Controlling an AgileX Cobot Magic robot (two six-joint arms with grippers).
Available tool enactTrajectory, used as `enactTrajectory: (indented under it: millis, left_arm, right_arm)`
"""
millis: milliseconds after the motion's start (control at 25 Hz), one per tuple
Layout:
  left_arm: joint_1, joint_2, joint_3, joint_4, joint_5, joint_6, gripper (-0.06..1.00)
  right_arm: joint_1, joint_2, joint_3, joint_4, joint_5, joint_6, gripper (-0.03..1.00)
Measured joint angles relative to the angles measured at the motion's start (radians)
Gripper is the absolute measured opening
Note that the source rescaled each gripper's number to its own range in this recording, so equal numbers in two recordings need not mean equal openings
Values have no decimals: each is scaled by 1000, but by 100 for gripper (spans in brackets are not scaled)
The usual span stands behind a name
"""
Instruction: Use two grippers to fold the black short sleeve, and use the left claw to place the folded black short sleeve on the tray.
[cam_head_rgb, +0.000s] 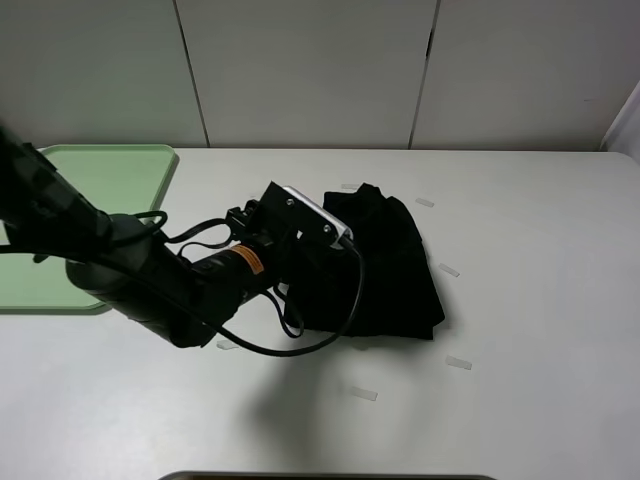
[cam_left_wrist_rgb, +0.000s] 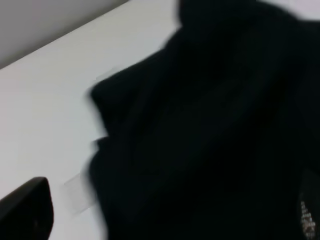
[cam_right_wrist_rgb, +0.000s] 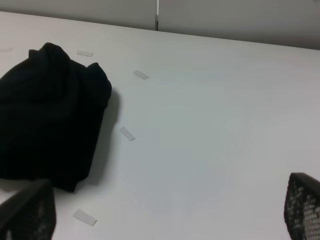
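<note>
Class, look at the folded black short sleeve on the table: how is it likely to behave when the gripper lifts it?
The black short sleeve looks like soft, wrinkled cloth, so it will probably sag and droop rather than hold shape. Its folds lie loosely stacked, so a one-edge pinch may let layers unfold. It seems light, and likely to drag across the smooth white table rather than roll.

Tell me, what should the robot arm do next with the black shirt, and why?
Probably lower the left claw and close it on the black short sleeve to lift it. The shirt looks already folded into a bundle, the claw is still well above it, and the tray holds no shirt yet.
</note>
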Motion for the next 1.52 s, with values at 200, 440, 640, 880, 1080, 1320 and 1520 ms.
enactTrajectory:
  millis: [200,440,640,880,1080,1320,1520]
  left_arm:
    - [-16,17,-33,150,-17,-9,98]
    - [-19,32,-40,299,-45,-14,98]
    - [-19,114,-80,408,-84,-15,98]
    - [-19,167,-144,455,-101,-24,98]
    - [-21,168,-153,458,-135,-25,98]
    - [-22,118,-152,341,-159,-23,98]
    - [-15,94,-160,238,-173,-14,98]
  right_arm:
    - [0,0,0,0,0,0,100]
    - [0,0,0,0,0,0,100]
    - [0,0,0,0,0,0,100]
    - [0,0,0,0,0,0,100]
    - [0,0,0,0,0,0,100]
    - [0,0,0,0,0,0,100]
    - [0,0,0,0,0,0,100]
